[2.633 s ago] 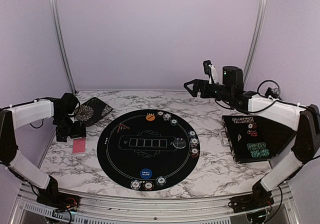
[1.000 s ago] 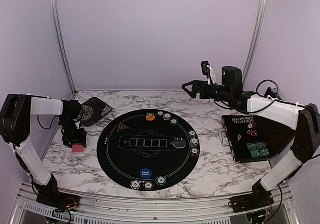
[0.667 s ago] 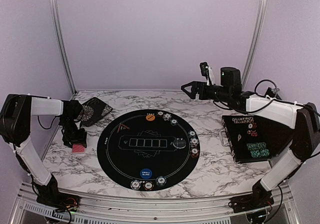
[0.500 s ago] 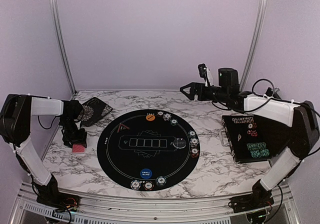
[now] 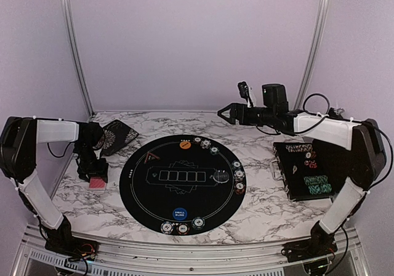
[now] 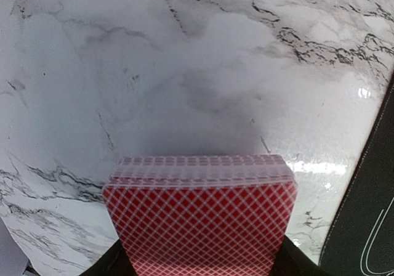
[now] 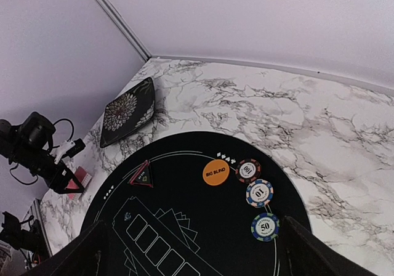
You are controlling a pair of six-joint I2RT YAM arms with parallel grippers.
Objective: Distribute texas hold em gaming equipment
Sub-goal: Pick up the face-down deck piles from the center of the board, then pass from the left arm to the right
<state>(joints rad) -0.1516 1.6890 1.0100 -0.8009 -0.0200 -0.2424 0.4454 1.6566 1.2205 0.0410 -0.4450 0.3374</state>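
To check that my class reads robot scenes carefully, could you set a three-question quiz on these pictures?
1. Count: how many chips lie in a row beside the orange button at the far side of the mat?
2. Choose: what does the left gripper hold? A. cards B. a chip C. nothing
3. True or false: the right gripper is shut on a chip.

Key: 1. three; 2. A; 3. false, it is open and holds nothing.
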